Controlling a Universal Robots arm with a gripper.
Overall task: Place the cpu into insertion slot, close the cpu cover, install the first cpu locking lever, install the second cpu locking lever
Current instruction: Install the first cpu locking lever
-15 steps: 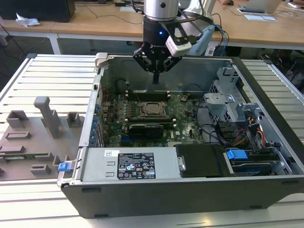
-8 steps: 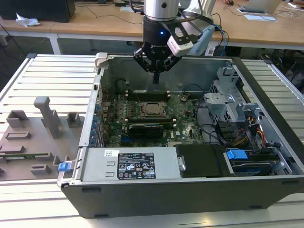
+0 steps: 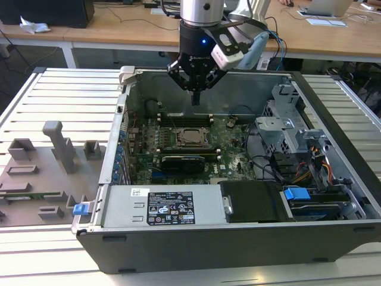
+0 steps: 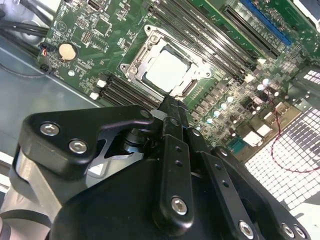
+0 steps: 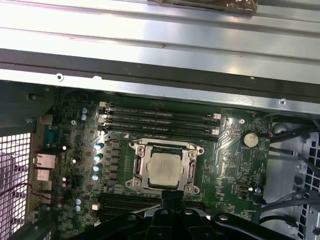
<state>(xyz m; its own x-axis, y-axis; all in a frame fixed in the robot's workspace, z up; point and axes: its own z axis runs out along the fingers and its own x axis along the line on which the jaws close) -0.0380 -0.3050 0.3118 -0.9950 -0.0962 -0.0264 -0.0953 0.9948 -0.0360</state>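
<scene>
**Chip seated in its socket, end effector clenched above it**

In the exterior view the end effector (image 3: 195, 95) hangs inside the open computer case (image 3: 196, 244), fingers drawn together to a single tip with nothing between them. It sits at about 12 o'clock from the cpu (image 3: 189, 136) and clear of the board.

The cpu lies flat in the insertion slot (image 5: 191, 170), dull silver top up, in the middle of the green motherboard (image 5: 230, 150). The cpu cover (image 5: 138, 166) is down around it, its silvery frame bordering the chip on all sides. How the locking levers stand I cannot tell.

In both wrist views the black fingertips (image 4: 170, 107) point toward one edge of the socket, near it but apart from it. The long memory slots (image 5: 160, 120) run alongside the socket on its far side from the fingertips, and a coin battery (image 5: 249, 138) sits near one corner of them.

In the exterior view, the labelled power supply (image 3: 161, 205) lies at 6 o'clock from the socket. Grey plastic fixtures (image 3: 59, 146) stand on the slatted desk (image 3: 65, 95) at 9 o'clock from the case.
</scene>
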